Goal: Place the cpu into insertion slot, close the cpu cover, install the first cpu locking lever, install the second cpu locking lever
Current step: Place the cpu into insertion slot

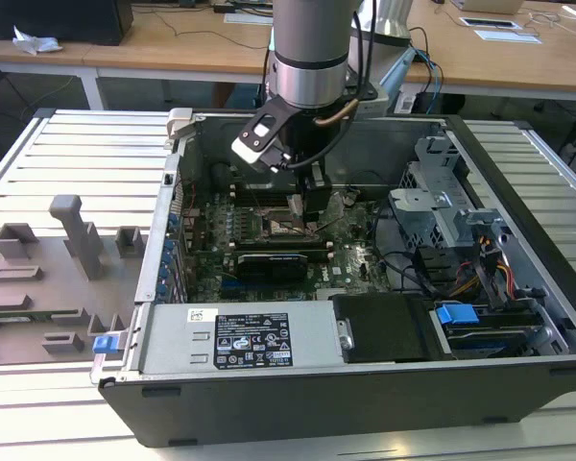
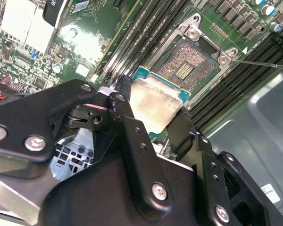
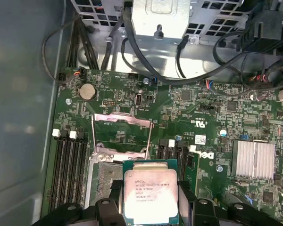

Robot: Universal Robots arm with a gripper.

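My gripper (image 1: 300,204) is shut on the cpu (image 3: 151,193), a flat square chip with a silvery top on a green edge, one black finger on each side. In both wrist views the cpu (image 2: 153,101) hangs just above the board, partly over one edge of the insertion slot (image 2: 191,63). The slot's dark pin field inside its silver rim is uncovered. The cpu cover (image 3: 122,134), a thin silver frame, stands flipped open at the slot's far side. In the exterior view the gripper reaches down into the open computer case over the insertion slot (image 1: 276,227).
Long black memory slots (image 3: 68,169) flank the socket on both sides. A finned heatsink (image 3: 253,160), black cables (image 3: 146,70) and the drive cage (image 1: 446,206) lie around it. Case walls (image 1: 163,259) enclose the board. Grey fixtures (image 1: 67,259) stand on the table at the exterior view's left.
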